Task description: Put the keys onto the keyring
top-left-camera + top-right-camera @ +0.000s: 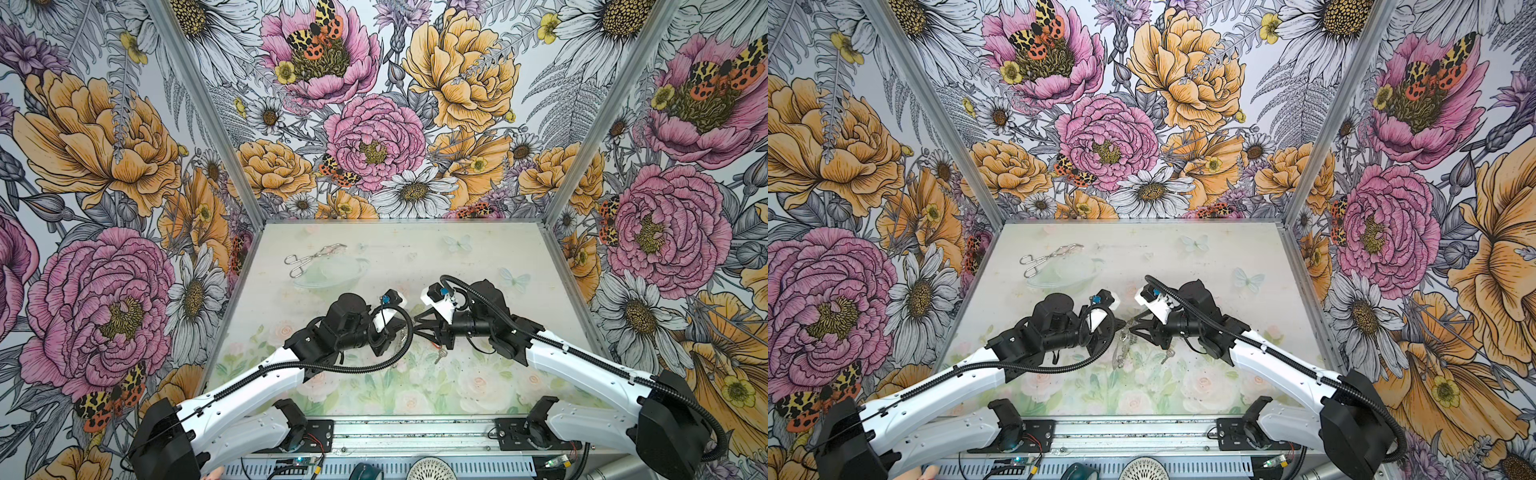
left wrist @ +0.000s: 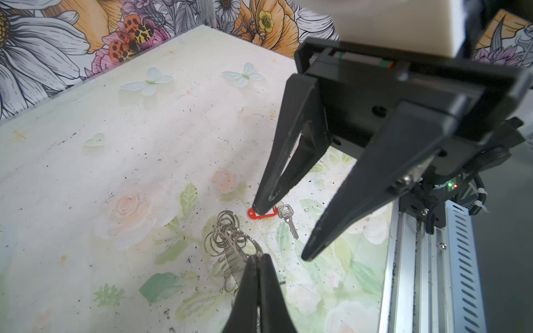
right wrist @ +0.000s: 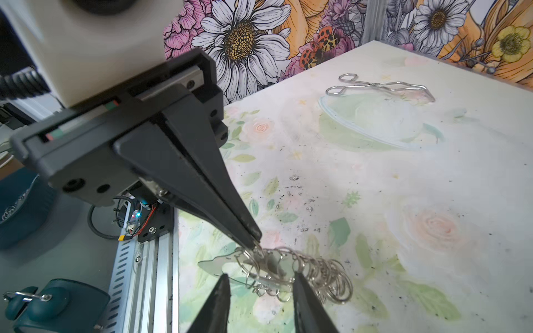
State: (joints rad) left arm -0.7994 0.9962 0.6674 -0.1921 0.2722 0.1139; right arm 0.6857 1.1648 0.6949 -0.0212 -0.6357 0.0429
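Left claw (image 3: 255, 242) pinches the keyring (image 3: 326, 276); keys (image 2: 287, 214) lie loose on the surface (image 1: 1183, 270).
Tongs (image 1: 1050, 257) lie far back on the left, well apart. Left claw is pressed together on one small ring, with the other rings bunched beside it. Right claw (image 2: 285, 230) is spread and grips nothing, both tips well above the red tag (image 2: 253, 214). Keys lie flat under that claw, near the keyring but apart from it.

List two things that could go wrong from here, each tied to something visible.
1. The left gripper pinches the keyring only at its fingertips; the open right gripper next to it could knock it loose.
2. The keys lie unheld on the table; a dropped keyring might land on them and tangle.
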